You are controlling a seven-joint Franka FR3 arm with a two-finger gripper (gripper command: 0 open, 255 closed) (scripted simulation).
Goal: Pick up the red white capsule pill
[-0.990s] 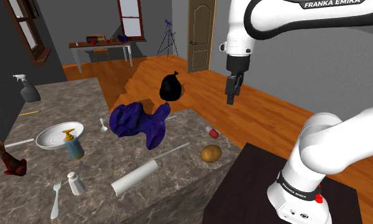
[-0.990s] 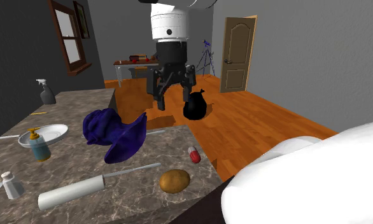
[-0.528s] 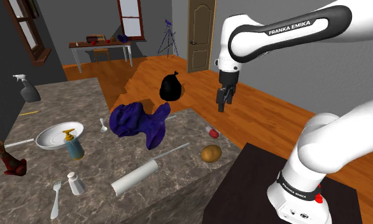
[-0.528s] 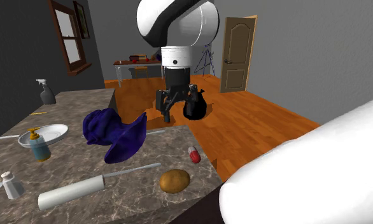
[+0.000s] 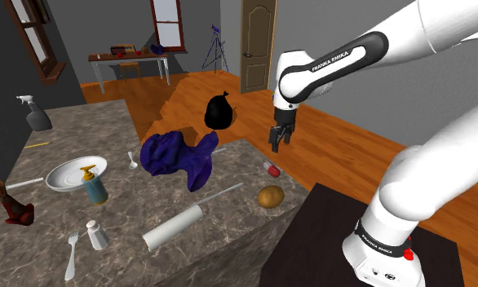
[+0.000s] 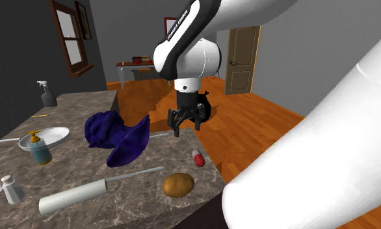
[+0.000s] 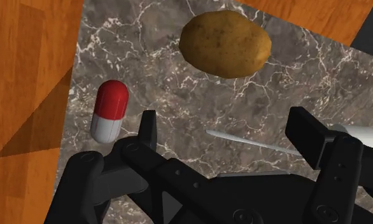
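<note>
1. Hand (image 5: 276, 147) (image 6: 187, 129) (image 7: 225, 121): black, with two fingers spread apart and grasping nothing. It hangs above the counter edge that borders the wooden floor.
2. Pill (image 5: 272, 169) (image 6: 197, 157) (image 7: 109, 111): a capsule, one half red and one half white. It lies flat on the counter close to that same edge, below the hand. In the wrist view it sits just outside one finger, untouched.
3. Potato (image 5: 270, 196) (image 6: 178, 185) (image 7: 225, 42): brown, on the counter near the pill but apart from it, toward the corner by the stand.
4. Counter (image 5: 58, 139) (image 6: 72, 166): dark marbled top.
5. Cloth (image 5: 176, 155) (image 6: 114, 134): blue and crumpled, at mid-counter, well apart from the pill.
6. Plate (image 5: 62, 175): white, with a pump bottle (image 5: 93, 186) just beside it, far from the pill.
</note>
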